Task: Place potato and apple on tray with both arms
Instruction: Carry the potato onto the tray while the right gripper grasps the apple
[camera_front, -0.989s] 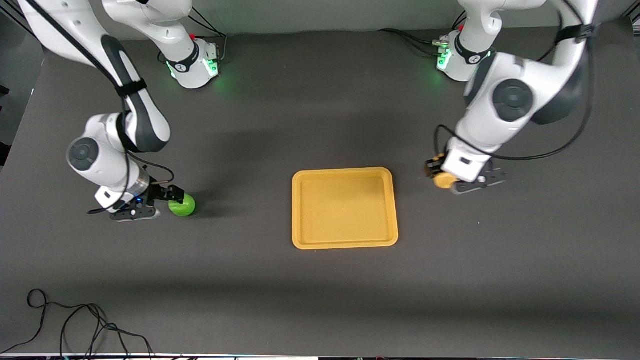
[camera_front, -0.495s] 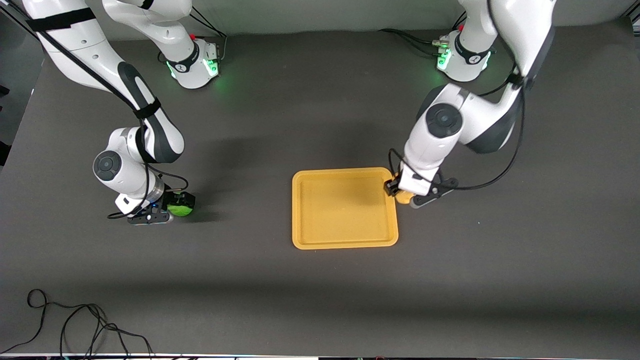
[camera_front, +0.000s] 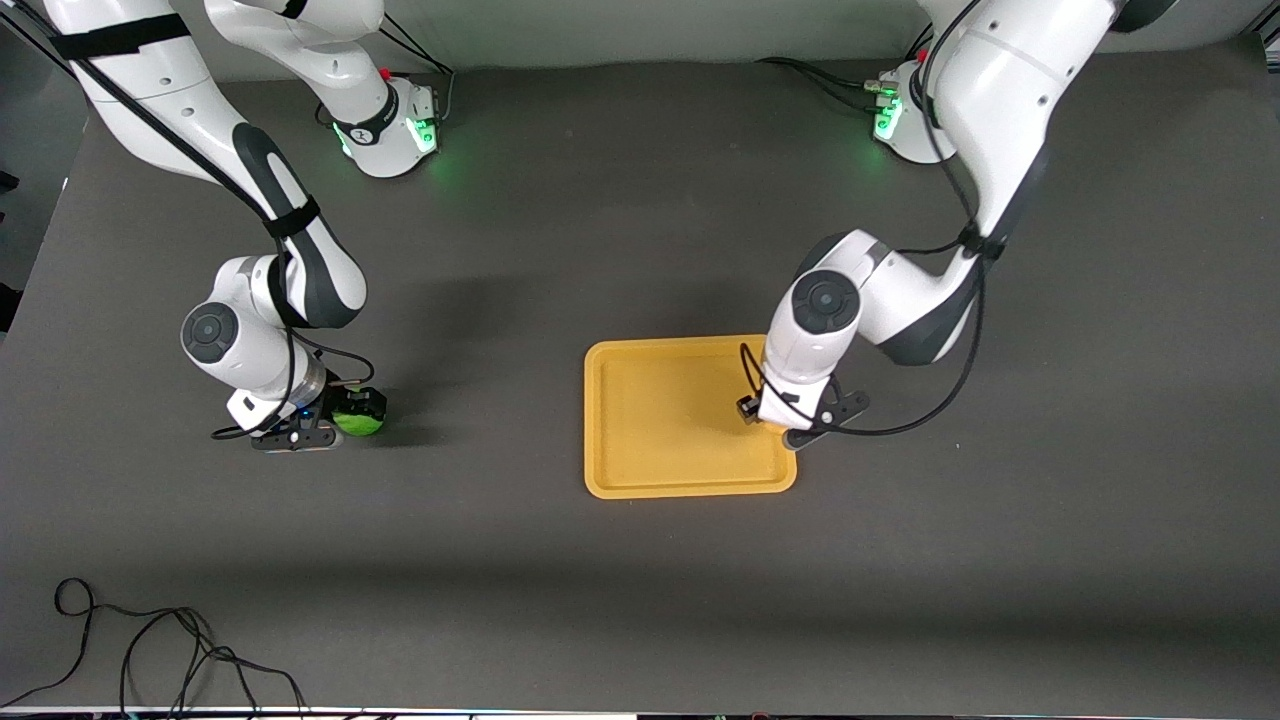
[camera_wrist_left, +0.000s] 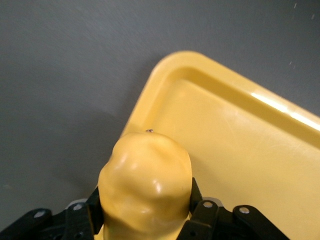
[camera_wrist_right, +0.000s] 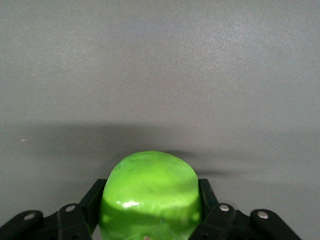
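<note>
The orange-yellow tray (camera_front: 660, 420) lies mid-table. My left gripper (camera_front: 765, 418) is shut on the lumpy yellow potato (camera_wrist_left: 146, 187) and holds it over the tray's edge toward the left arm's end. In the front view the wrist hides the potato. The left wrist view shows the tray's corner and rim (camera_wrist_left: 240, 150) below it. My right gripper (camera_front: 352, 412) is shut on the green apple (camera_front: 357, 422), low at the table toward the right arm's end. The right wrist view shows the apple (camera_wrist_right: 150, 192) between the fingers (camera_wrist_right: 95, 200). I cannot tell whether it touches the table.
Black cables (camera_front: 150, 650) lie at the table's near edge toward the right arm's end. The two green-lit bases (camera_front: 395, 125) stand along the top of the front view. Bare dark table lies between the apple and the tray.
My left gripper has carried the potato from beside the tray to over its edge. My right gripper has closed round the apple and has shifted slightly.
</note>
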